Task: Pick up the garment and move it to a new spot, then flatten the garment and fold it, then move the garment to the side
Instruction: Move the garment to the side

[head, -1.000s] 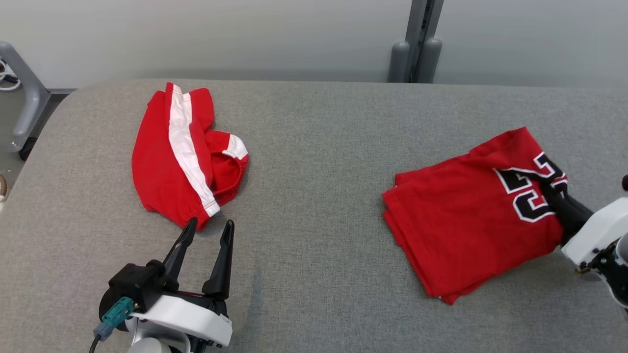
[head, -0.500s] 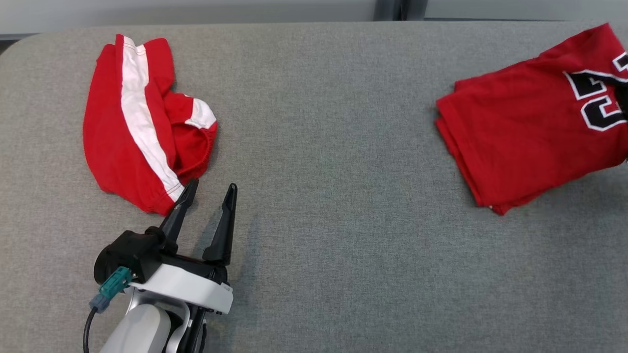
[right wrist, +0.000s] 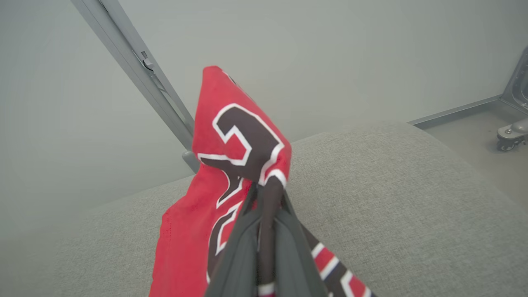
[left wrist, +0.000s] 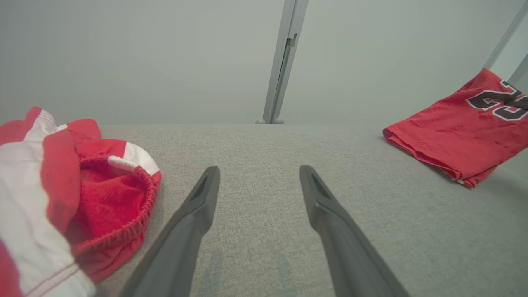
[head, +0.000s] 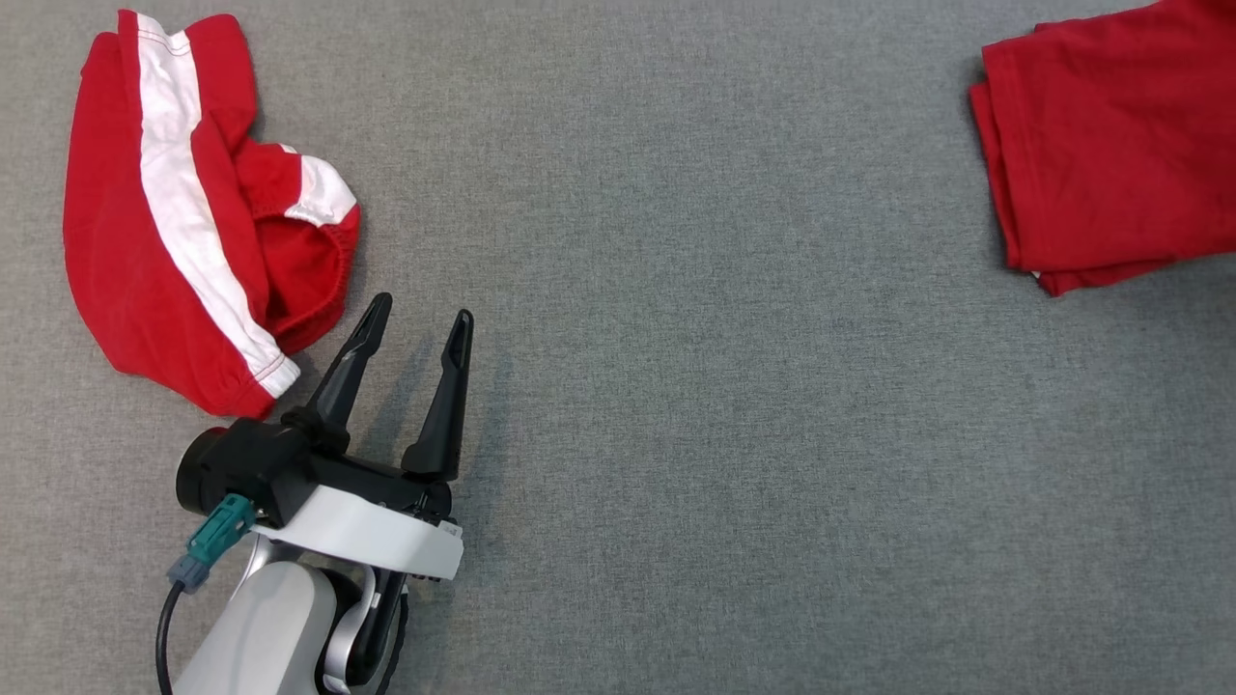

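A grey woven-fabric table top (head: 676, 386) spans the head view. The folded red jersey with a black, white-edged number (head: 1110, 145) is at the upper right, its printed end pinched between the closed fingers of the right gripper (right wrist: 267, 198). Crumpled red shorts with a white stripe (head: 126, 241) sit far left, well apart. Just beside them, the left gripper (head: 420, 314) has its fingers spread, empty

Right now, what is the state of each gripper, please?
Left gripper: open, holding nothing, beside the shorts.
Right gripper: closed on the jersey.
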`<state>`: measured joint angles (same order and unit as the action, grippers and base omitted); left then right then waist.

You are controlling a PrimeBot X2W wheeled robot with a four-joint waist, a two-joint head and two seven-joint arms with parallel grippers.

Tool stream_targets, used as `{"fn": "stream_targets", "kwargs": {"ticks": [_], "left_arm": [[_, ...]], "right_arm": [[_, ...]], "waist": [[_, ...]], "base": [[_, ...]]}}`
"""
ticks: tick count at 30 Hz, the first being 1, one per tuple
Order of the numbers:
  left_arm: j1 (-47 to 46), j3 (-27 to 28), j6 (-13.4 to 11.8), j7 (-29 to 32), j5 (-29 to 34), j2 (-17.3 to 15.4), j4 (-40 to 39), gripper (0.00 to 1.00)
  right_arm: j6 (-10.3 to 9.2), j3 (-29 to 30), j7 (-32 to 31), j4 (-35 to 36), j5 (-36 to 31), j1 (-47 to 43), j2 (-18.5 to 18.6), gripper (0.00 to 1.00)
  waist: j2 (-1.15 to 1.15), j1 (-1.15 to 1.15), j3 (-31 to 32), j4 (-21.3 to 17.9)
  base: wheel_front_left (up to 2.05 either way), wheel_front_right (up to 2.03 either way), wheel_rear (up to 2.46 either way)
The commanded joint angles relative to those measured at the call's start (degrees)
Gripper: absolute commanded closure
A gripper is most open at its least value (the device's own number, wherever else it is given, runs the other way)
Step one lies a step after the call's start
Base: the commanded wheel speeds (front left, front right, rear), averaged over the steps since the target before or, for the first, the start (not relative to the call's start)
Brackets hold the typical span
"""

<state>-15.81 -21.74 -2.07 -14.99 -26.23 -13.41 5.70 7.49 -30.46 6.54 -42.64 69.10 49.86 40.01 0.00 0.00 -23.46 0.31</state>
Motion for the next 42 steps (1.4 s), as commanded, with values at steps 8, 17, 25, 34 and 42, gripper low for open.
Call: {"fn": "stream_targets", "kwargs": {"ticks": [8,17,25,34,42], "left_arm": [[-1.2,0.3,-0.1,-0.2,0.9,0.0,-0.5,0.00],[-0.9,0.8,0.3,-0.2,1.1,0.5,-0.5,0.00],[-0.4,1.4,0.6,-0.2,1.2,0.8,0.1,0.00],[0.9,2.0,1.5,-0.2,1.2,1.8,1.4,0.00],[2.9,3.2,2.5,-0.2,0.9,2.5,2.6,0.00]], "right_arm": [[0.03,-3.3,3.3,-9.0,-1.3,4.9,0.5,1.00],[0.03,-7.1,6.0,-15.0,-3.9,7.9,-0.1,0.84],[0.03,-9.4,7.3,-17.2,-4.6,8.5,-0.3,0.00],[0.03,-11.4,8.4,-17.0,-5.3,8.6,-0.3,0.00],[0.02,-11.2,8.7,-11.2,-7.6,7.2,0.4,0.00]], "waist": [[0.00,0.00,-1.7,0.5],[0.00,0.00,-1.6,0.9],[0.00,0.00,-0.5,0.5],[0.00,0.00,3.1,-0.8],[0.00,0.00,8.4,-1.7]], "base": [[0.00,0.00,0.00],[0.00,0.00,0.00],[0.00,0.00,0.00],[0.00,0.00,0.00],[0.00,0.00,0.00]]}}
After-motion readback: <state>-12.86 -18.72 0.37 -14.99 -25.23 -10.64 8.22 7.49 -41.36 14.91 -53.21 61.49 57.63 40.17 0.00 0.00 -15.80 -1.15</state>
